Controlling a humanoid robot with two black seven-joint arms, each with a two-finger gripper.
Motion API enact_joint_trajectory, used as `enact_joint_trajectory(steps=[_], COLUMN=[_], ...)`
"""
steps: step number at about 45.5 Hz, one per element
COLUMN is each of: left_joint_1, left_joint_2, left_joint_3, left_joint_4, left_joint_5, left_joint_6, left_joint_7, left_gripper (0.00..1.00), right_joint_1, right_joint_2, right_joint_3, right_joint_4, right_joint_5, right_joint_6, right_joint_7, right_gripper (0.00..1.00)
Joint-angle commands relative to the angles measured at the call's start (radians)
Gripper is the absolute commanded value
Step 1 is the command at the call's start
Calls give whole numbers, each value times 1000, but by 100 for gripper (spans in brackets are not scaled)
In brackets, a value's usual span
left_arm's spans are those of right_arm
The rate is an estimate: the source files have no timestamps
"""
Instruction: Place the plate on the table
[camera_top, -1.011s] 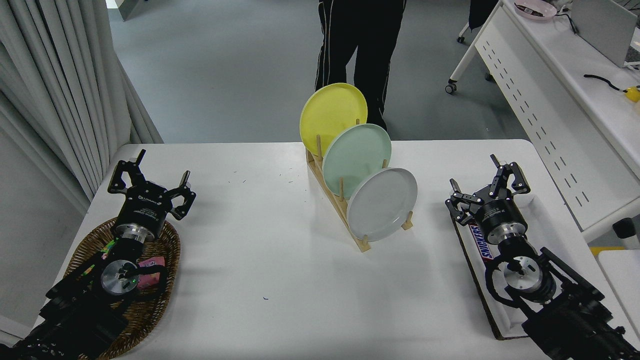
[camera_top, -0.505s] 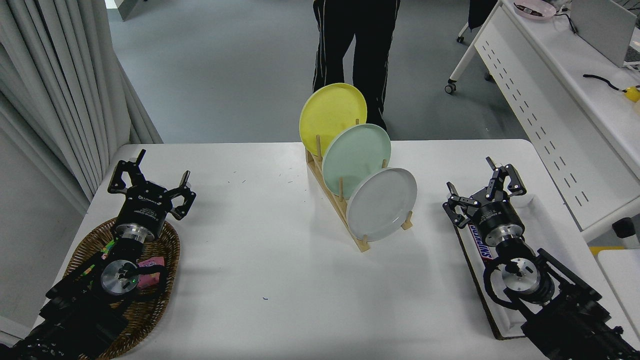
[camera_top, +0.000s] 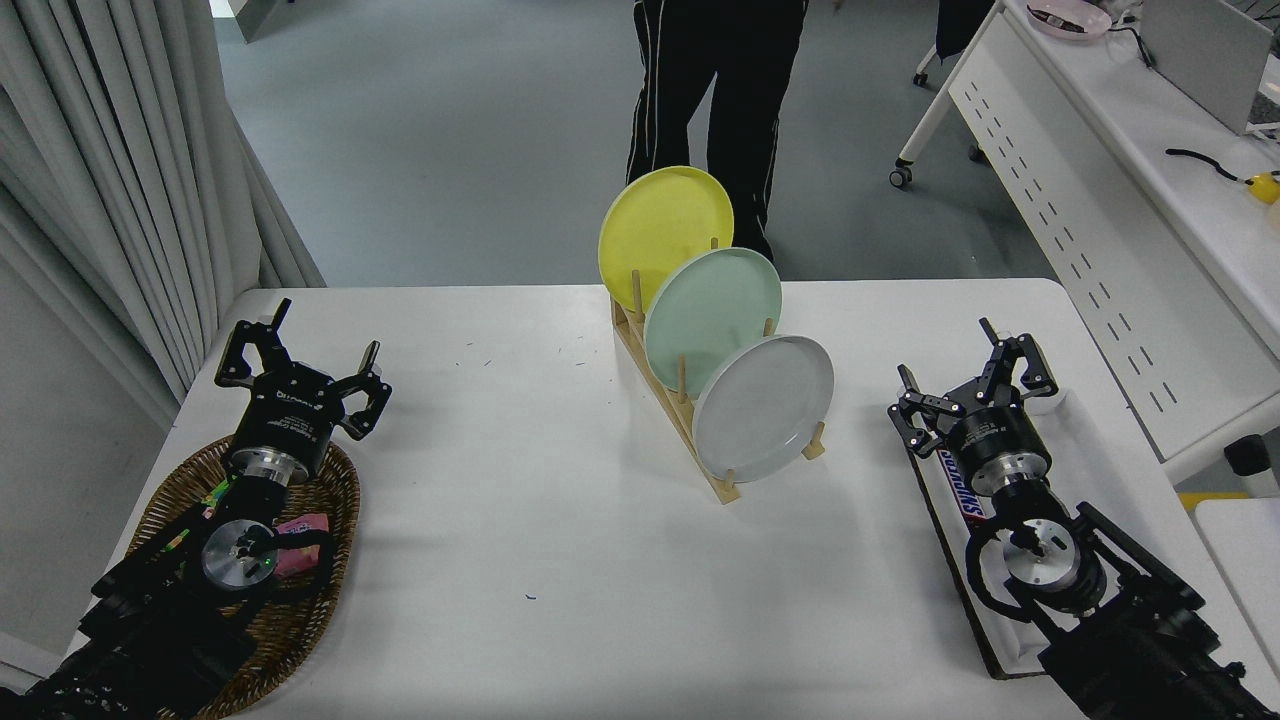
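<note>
The right arm comes in from the lower right corner and reaches forward over a flat tray (camera_top: 1000, 640) that holds a candy bar (camera_top: 962, 487). Its right gripper (camera_top: 965, 385) hovers above the tray's far end, fingers spread wide and holding nothing, pointed away from the camera and slightly left. The left arm lies parked at the lower left over a wicker basket (camera_top: 335, 500), and the left gripper (camera_top: 300, 360) is likewise spread open and empty.

The plate (camera_top: 765, 405) stands on edge in the nearest slot of a wooden rack (camera_top: 690, 430) at the middle of the table (camera_top: 560, 560), leaning back against the pegs. A green plate (camera_top: 712, 305) stands behind it and a yellow plate (camera_top: 665, 228) behind that. The plate is well apart from the right gripper, with bare tabletop between them.

Compared with half a second ago, the right gripper has shifted only slightly, a touch to the right and lower, with the same open spread. The left arm, rack and plates have not moved. A person (camera_top: 715, 90) in dark trousers stands beyond the table's far edge, legs shifted a little.
</note>
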Motion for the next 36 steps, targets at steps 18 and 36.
enact_joint_trajectory(steps=[18, 36], left_joint_1=[0, 0], left_joint_2=[0, 0], left_joint_3=[0, 0], left_joint_4=[0, 0], left_joint_5=[0, 0], left_joint_6=[0, 0], left_joint_7=[0, 0], left_gripper=[100, 100], right_joint_1=[122, 269], right_joint_2=[-105, -254], right_joint_3=[-288, -629], right_joint_4=[11, 39], right_joint_5=[226, 224], right_joint_6=[-132, -123], right_joint_7=[-5, -7], right_gripper=[100, 100])
